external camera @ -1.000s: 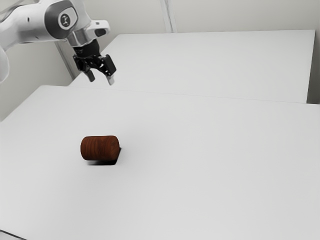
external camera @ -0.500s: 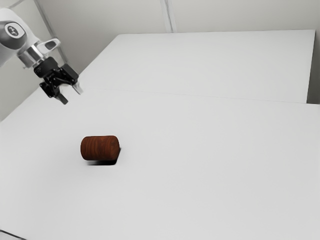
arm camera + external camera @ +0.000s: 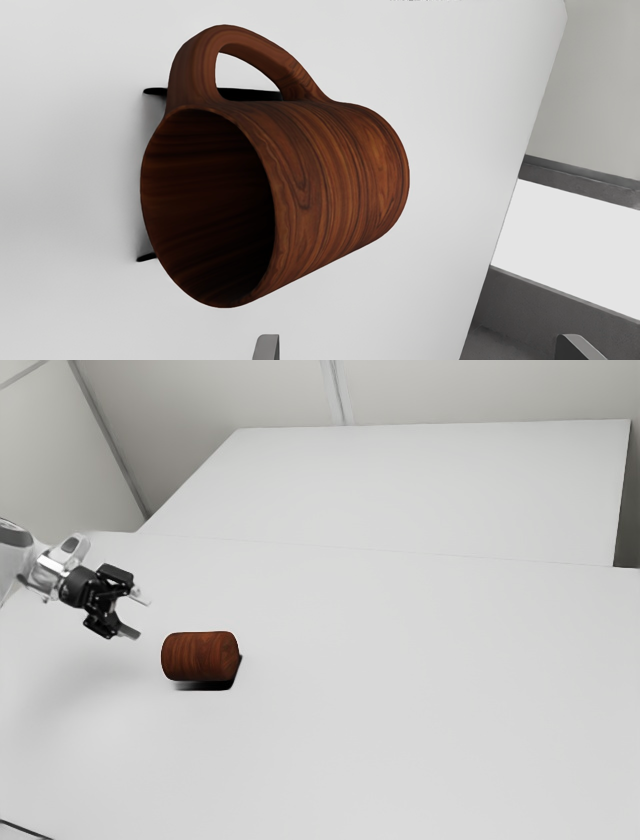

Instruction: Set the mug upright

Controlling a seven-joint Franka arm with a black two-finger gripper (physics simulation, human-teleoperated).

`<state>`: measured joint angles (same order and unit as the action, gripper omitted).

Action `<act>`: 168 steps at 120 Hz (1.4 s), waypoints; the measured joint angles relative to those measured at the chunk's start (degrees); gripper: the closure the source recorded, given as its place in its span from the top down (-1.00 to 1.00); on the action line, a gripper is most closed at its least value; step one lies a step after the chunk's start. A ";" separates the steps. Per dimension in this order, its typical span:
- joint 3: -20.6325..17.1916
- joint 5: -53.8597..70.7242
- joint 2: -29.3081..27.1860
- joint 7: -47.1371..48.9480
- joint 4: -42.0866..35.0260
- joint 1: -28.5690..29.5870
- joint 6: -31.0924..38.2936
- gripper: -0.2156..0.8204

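The brown wood-grain mug [image 3: 200,657] lies on its side on the white table. In the exterior view my gripper [image 3: 136,616] is at the mug's left, a little higher in the picture and apart from it, tilted over with its fingers directed toward the exterior view's right. In the wrist view the mug [image 3: 330,185] turns its hollow mouth toward my hand, and its handle stands out from one side. The gripper [image 3: 417,345] is open, its two fingertips wide apart and nothing held between them.
The white table [image 3: 400,690] extends around the mug. Behind it in the exterior view is another white surface [image 3: 420,490], with pale walls beyond. In the wrist view, the table's edge runs past the mug's closed end, with grey structures beyond it.
My arm has swung toward the exterior view's left and come down, and the hand has tipped from hanging downward to nearly level. The mug has stayed where it was.
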<state>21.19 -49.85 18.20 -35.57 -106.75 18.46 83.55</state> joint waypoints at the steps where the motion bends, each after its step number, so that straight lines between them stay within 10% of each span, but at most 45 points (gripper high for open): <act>1: 0.02 -0.35 0.21 -0.22 -0.15 0.07 0.03 0.58; 88: -1.32 -15.14 8.63 -18.46 -5.44 1.68 -7.12 0.57; 123: -1.42 -15.66 8.91 -22.61 -5.50 1.86 -8.10 -0.58; 168: -1.47 -14.86 2.76 -25.28 -5.50 0.62 -7.15 -0.89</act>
<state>19.72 -64.71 20.97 -60.84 -112.25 19.08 76.40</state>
